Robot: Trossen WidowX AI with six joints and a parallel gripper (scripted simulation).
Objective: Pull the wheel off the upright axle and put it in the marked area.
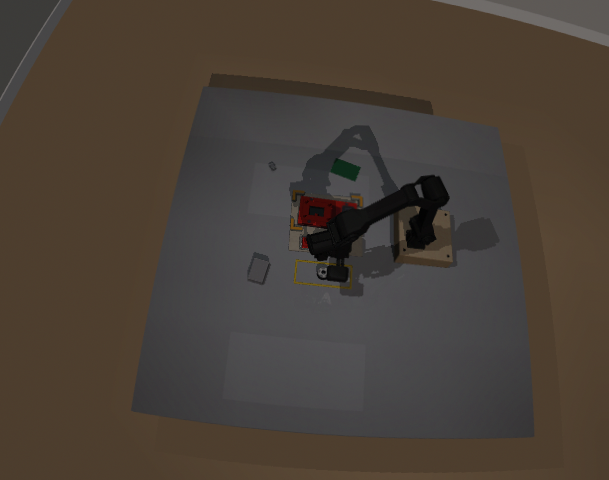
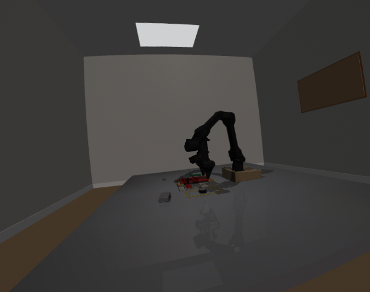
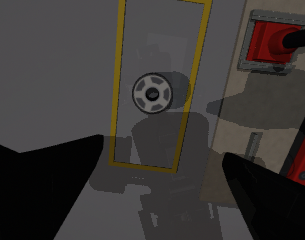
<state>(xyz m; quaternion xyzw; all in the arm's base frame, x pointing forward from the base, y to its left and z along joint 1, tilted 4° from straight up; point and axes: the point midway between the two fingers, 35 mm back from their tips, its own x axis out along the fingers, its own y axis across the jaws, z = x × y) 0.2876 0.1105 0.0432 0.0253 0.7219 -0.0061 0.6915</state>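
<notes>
The wheel (image 1: 322, 272) (image 2: 202, 190) (image 3: 152, 83), dark-rimmed with pale spokes, lies flat on the table inside the yellow outline (image 1: 295, 272) (image 2: 187, 194) (image 3: 118, 65), clear of its lines. My gripper (image 2: 206, 177) (image 3: 163, 150) is open and empty, raised above the table. In the wrist view its fingertips stand wide apart, below the wheel in the picture, and touch nothing. The black upright axle (image 3: 299, 38) stands bare on its red block (image 3: 261, 45) (image 1: 304, 241), partly cut off by the wrist view's edge.
A pale board (image 3: 232, 110) beside the outline carries the red block and a larger red part (image 1: 307, 219). A green block (image 1: 345, 169), a grey block (image 1: 258, 270) (image 2: 164, 197) and a small grey piece (image 1: 272, 166) lie around. The arm stands on a wooden base (image 1: 438, 253) (image 2: 247, 176).
</notes>
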